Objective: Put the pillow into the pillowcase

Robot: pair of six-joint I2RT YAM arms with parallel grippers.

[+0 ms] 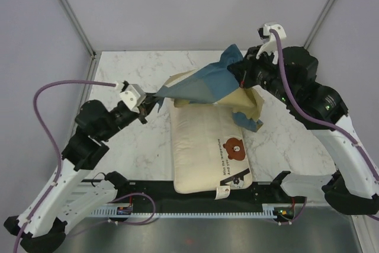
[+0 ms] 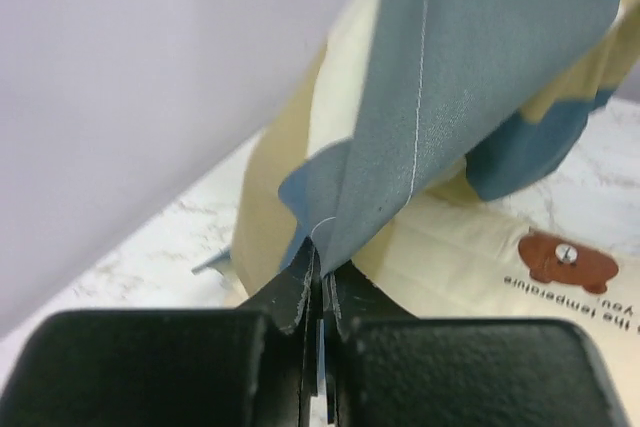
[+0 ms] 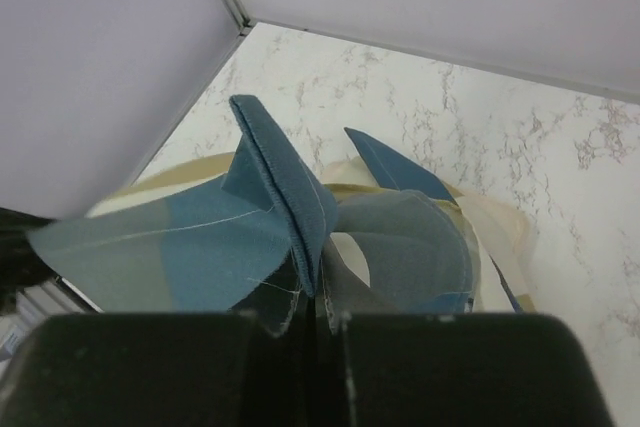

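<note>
from above we see the pillow [image 1: 204,146] flat on the desk [image 1: 131,146], the pillowcase [image 1: 198,86] held stretched over its far end. at the left wrist, jaws of the left gripper [image 2: 318,272] clamp a blue corner; at the right wrist, those of the right gripper [image 3: 318,302] pinch a blue fold.

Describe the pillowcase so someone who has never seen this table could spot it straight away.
On the white marble table, a cream pillow with a brown bear face lies in the middle. Above its far end, the pillowcase hangs stretched between the left gripper and the right gripper. It is the only checked cloth, in blue, tan and cream blocks.
</note>
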